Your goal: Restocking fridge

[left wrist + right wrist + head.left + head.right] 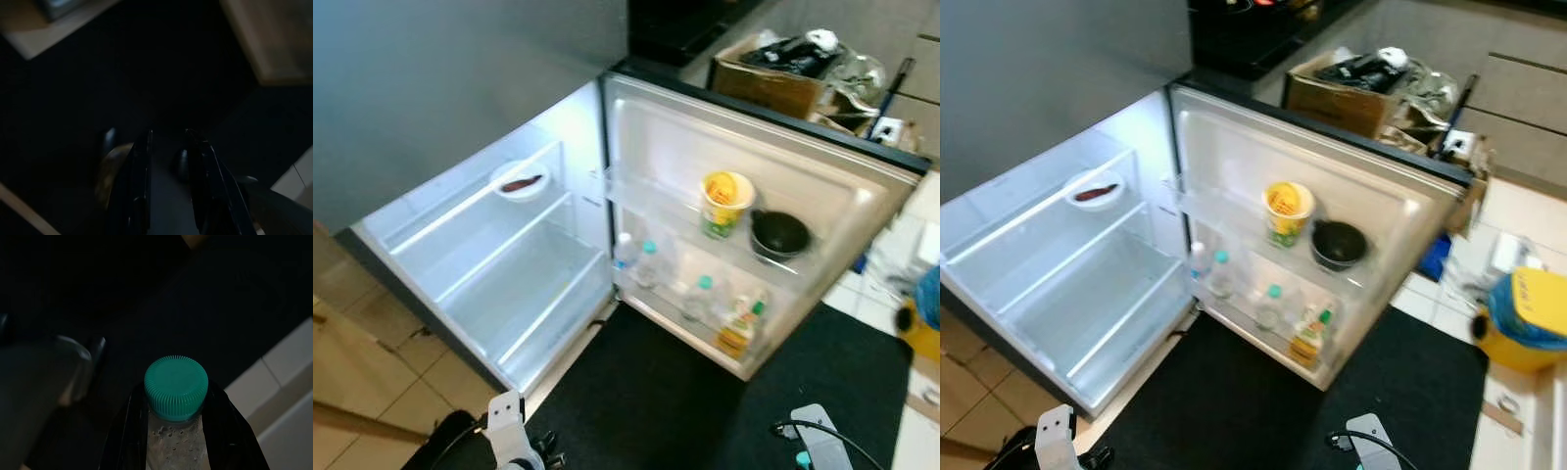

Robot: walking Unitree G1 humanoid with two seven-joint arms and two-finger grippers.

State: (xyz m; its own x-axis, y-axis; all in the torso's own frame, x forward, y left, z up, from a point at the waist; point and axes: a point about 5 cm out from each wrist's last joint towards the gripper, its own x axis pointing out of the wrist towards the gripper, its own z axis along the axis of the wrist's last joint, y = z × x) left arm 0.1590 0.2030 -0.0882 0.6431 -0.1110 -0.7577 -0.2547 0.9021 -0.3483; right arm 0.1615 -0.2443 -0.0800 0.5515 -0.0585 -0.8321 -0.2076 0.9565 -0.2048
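The fridge (480,294) stands open, its lit shelves bare except for a white bowl (520,182) with something dark red on the upper shelf. The open door (842,196) carries a yellow cup (725,201), a black bowl (779,234), several green-capped bottles (648,262) and a yellow bottle (740,331). In the right wrist view my right gripper (176,401) is shut on the neck of a clear bottle with a green cap (176,384), low over the dark mat. My left gripper (168,133) hangs open and holds nothing.
A black mat (646,392) covers the floor in front of the fridge. A cardboard box (769,83) with bags sits behind the door. A yellow and blue container (1526,318) stands at the right, and wooden furniture (333,343) at the left.
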